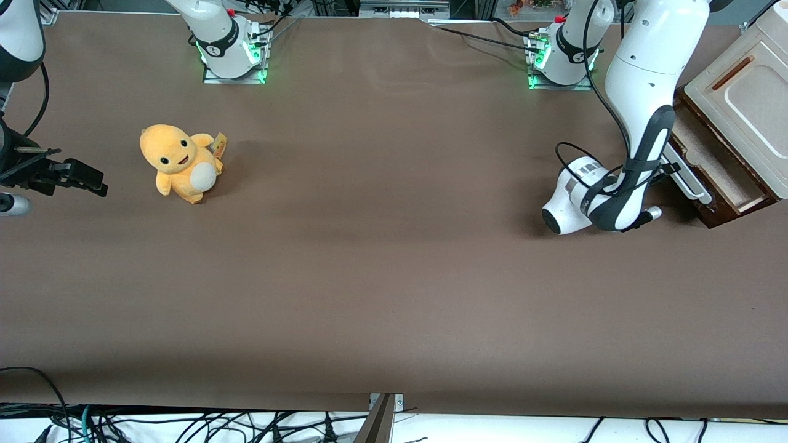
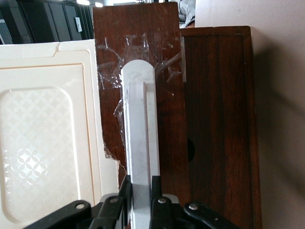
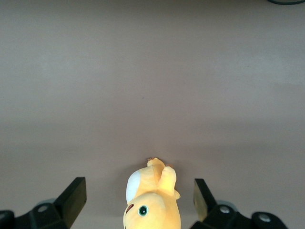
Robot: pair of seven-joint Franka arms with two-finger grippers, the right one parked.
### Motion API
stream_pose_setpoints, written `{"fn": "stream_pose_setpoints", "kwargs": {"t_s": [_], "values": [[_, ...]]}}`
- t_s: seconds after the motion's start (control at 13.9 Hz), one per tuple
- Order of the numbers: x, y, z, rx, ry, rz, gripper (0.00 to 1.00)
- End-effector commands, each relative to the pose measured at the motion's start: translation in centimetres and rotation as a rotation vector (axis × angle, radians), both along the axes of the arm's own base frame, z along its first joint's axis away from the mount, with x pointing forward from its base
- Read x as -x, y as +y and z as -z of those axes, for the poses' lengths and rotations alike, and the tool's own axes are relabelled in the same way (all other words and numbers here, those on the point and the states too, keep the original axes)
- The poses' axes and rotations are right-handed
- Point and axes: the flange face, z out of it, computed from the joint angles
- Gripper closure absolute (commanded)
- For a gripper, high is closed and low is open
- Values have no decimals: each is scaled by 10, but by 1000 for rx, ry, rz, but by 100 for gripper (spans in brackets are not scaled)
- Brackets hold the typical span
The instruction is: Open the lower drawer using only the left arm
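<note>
Left arm reaches low to the cabinet at its own end of the table. Its gripper is clamped on the white bar handle of the lower drawer, a finger pressed against each side. The drawer is partly drawn out, pale interior showing, apparently less than halfway. A yellow plush toy sits well apart, toward the parked arm's end.

The left arm is glossy white with dark grey joint bands, a black cable looping beside its white wrist block. Its black gripper shows silver screws behind the jaws.
</note>
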Motion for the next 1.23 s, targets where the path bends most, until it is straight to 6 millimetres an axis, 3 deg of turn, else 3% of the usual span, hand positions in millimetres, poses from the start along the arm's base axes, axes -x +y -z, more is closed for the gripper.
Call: {"fn": "stream_pose_setpoints", "kwargs": {"t_s": [0.0,0.43,0.58,0.65,0.72,0.79,0.94,1.15], "values": [[1,-14,-2,-1,38,-35,98],[0,-16,-2,5,33,-44,97],[-1,-17,-3,8,30,-45,92],[-1,-17,-3,7,28,-46,86],[-1,-17,-2,6,23,-48,71],[-1,-17,-2,6,20,-51,50],[-1,-16,-2,6,20,-54,0],[-1,-16,-2,6,21,-54,0]]}}
